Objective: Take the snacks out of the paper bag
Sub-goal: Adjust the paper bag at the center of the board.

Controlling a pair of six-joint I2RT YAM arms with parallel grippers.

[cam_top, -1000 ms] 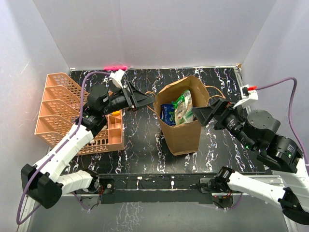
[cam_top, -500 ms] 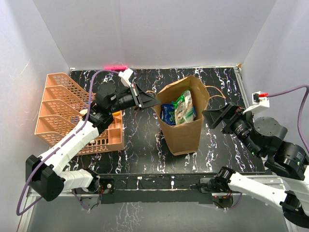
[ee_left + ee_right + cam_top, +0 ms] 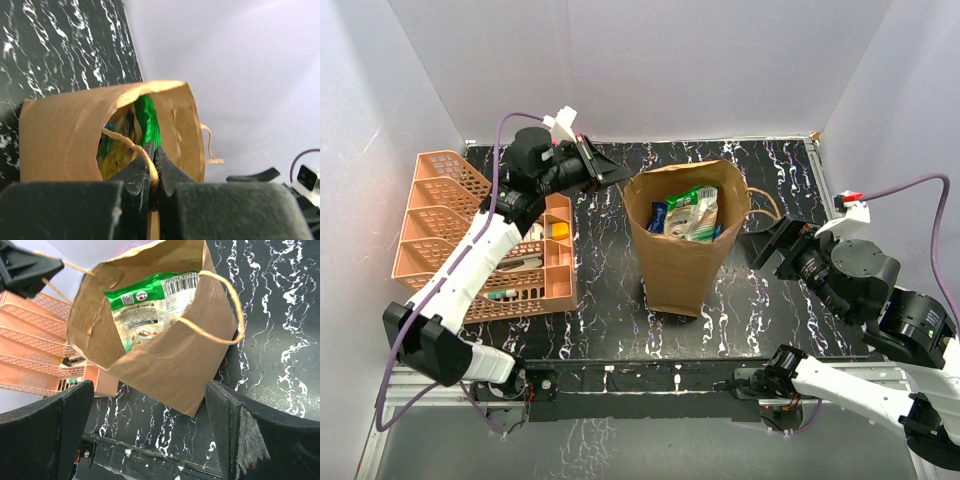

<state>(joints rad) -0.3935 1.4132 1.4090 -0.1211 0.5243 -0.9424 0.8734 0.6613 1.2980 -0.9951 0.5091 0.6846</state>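
The brown paper bag (image 3: 682, 262) stands mid-table with its mouth open. Green and blue snacks (image 3: 688, 212) sit inside it; the right wrist view shows a green packet (image 3: 145, 310) at the mouth. My left gripper (image 3: 618, 176) is at the bag's far-left rim, shut on its twisted paper handle (image 3: 126, 141), which runs taut between the jaws of the left gripper (image 3: 152, 151). My right gripper (image 3: 757, 246) hangs open just right of the bag, touching nothing. The other handle (image 3: 236, 310) droops loose on the right side.
An orange lattice tray (image 3: 440, 210) with small items stands at the left, below my left arm. Grey walls close in the back and both sides. Black marbled tabletop (image 3: 610, 300) shows in front of the bag.
My left gripper went from open to shut on the bag's handle and moved up and back. The bag shifted left and stands taller. My right gripper drew back to the right.
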